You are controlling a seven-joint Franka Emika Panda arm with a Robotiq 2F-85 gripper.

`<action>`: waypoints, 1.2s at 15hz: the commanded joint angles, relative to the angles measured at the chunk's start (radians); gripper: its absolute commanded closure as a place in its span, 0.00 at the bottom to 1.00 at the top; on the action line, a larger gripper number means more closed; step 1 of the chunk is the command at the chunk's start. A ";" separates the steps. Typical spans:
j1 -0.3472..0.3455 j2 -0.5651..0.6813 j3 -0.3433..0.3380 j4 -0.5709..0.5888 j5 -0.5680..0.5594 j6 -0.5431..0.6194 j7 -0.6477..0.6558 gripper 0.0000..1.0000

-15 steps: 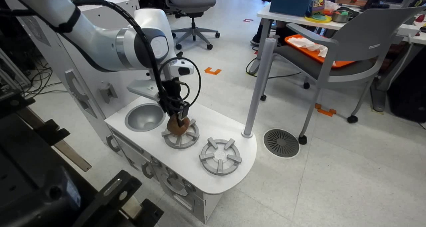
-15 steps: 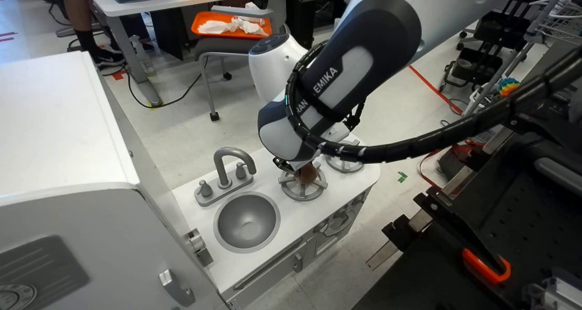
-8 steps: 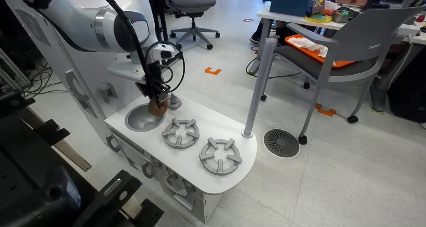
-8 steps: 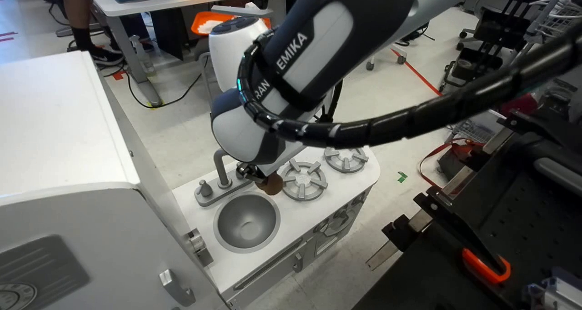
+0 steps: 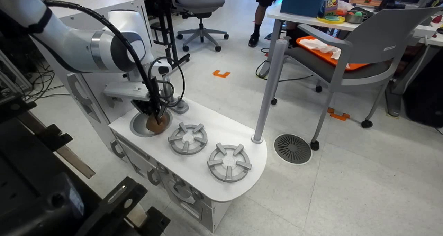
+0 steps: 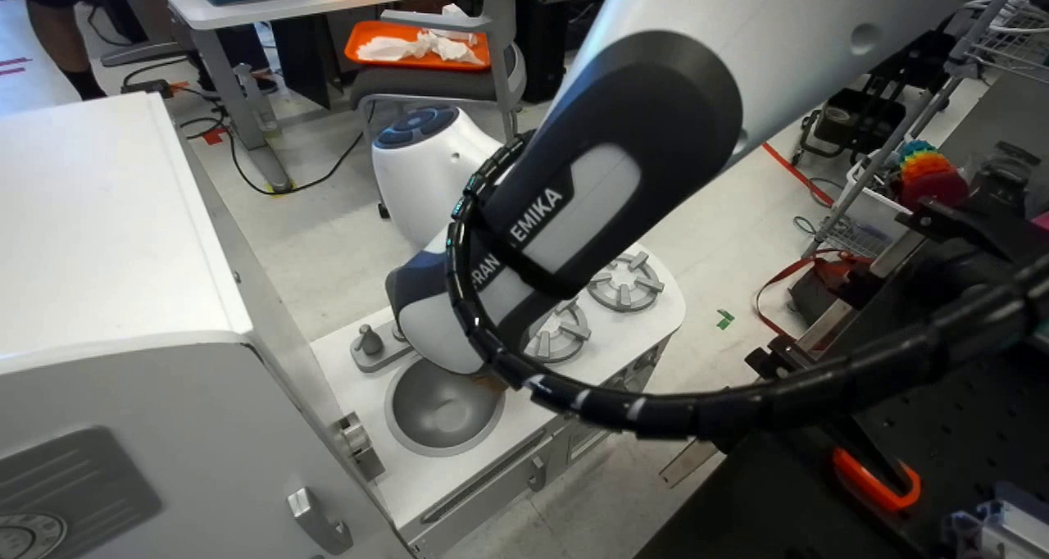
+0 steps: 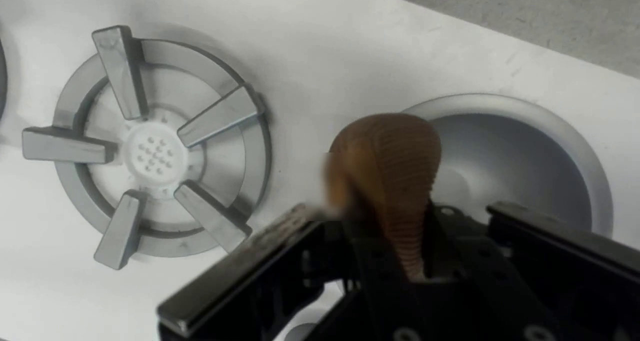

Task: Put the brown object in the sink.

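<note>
- Pincer: I found my pincer point(image 7: 395, 226) narrowed onto the brown object point(image 7: 407, 151), a jaw on either side of it (its near parts were dark in the wrist view, so I could not check every contact).
- Object: its rounded end stuck out past the jaws, and one face showed fine ribs. I could not establish what it was.
- Sink: in the wrist view the object overlapped the rim of the sink point(image 7: 530, 166) on the side toward the nearer burner point(image 7: 155, 153). I could not tell whether it touched the sink or hung above it.
- Progress: I judged the pick-up done and the carry nearly so. Left to do, in my assessment, were a slight shift toward the sink's middle, the lowering and the release (a drop made from there might have caught the rim and rolled onto the countertop point(image 7: 320, 46)).
- Obstruction: in an exterior view my arm point(image 6: 606, 215) hid all but a sliver of the object.
- Fittings: the tap point(image 5: 180, 106), partly hidden, stood just beside the sink. The farther burner point(image 5: 229, 162) lay beyond the nearer one.
- Background: a gray chair point(image 5: 380, 38) bearing an orange tray point(image 5: 358, 66) stood well apart from the work.
</note>
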 commanded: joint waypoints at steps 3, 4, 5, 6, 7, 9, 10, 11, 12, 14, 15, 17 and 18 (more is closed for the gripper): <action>0.031 0.000 0.001 -0.022 -0.079 0.089 -0.095 0.95; 0.038 -0.001 0.002 -0.020 -0.088 0.107 -0.107 0.95; 0.040 -0.001 0.006 -0.020 -0.094 0.119 -0.119 0.95; 0.044 -0.001 0.009 -0.020 -0.097 0.123 -0.128 0.95; 0.046 -0.002 0.010 -0.023 -0.102 0.127 -0.136 0.95; 0.044 -0.002 0.013 -0.023 -0.101 0.115 -0.152 0.95; 0.042 -0.002 0.014 -0.023 -0.098 0.104 -0.156 0.95; 0.041 -0.002 0.016 -0.023 -0.096 0.102 -0.160 0.95; 0.037 -0.002 0.019 -0.024 -0.096 0.098 -0.169 0.95; 0.034 -0.002 0.023 -0.024 -0.094 0.083 -0.178 0.95; 0.034 -0.002 0.024 -0.025 -0.093 0.083 -0.181 0.68; 0.030 -0.002 0.028 -0.025 -0.092 0.076 -0.190 0.47; 0.030 -0.002 0.028 -0.024 -0.091 0.071 -0.191 0.41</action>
